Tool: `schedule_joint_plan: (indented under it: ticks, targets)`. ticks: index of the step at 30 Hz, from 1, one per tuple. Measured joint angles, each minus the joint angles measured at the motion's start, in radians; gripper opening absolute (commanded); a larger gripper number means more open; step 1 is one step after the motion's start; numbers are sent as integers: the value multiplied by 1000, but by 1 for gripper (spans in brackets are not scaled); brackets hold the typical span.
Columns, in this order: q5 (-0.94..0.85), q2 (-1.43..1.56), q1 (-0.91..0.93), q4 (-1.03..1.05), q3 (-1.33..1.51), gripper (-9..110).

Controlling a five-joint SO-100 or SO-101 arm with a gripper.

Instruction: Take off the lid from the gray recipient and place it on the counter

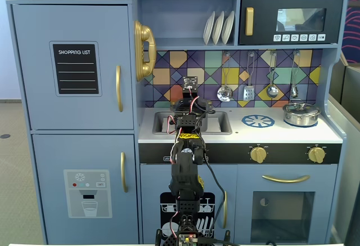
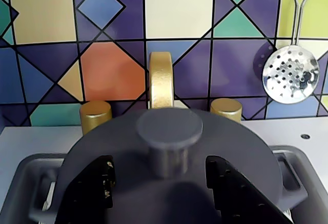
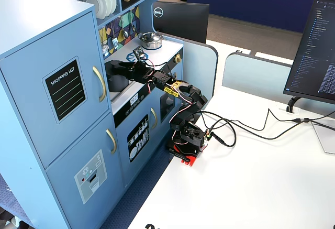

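A: Where does the lid point(image 2: 225, 152) sit, taking the gold faucet point(image 2: 161, 80) as the mark?
B: In the wrist view it lies directly in front of the faucet and below it, level on the gray recipient point(image 2: 300, 175), which stands in the recessed sink. The recipient's side handles poke out to either side of the disc.

A: Which way does the lid point?
B: Its flat face is up and its short round knob point(image 2: 169, 134) stands upright, so its axis runs vertical. The disc itself is round and shows no long side.

A: And the gripper point(image 2: 169, 183)?
B: Its two black fingers point(image 2: 92, 188) are spread apart, one on each side of the knob, low over the lid. They stand clear of the knob stem with a gap on both sides, so nothing is pinched.

A: What else is near the faucet?
B: Two gold tap handles point(image 2: 95, 115) flank it. A silver slotted skimmer point(image 2: 290, 75) hangs on the tiled wall to its right in the wrist view. In a fixed view the counter point(image 1: 281, 133) runs right of the faucet, carrying the printed blue burner point(image 1: 258, 121) and, farther right, a shiny silver pot point(image 1: 301, 114).
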Motion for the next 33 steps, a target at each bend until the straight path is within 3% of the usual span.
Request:
schedule_joint_plan:
  ticks: [11, 15, 33]
  targets:
    - [6, -110, 8, -71, -44, 10]
    - [-2, -129, 6, -95, -51, 0]
    - [-6, -135, -9, -114, -130, 0]
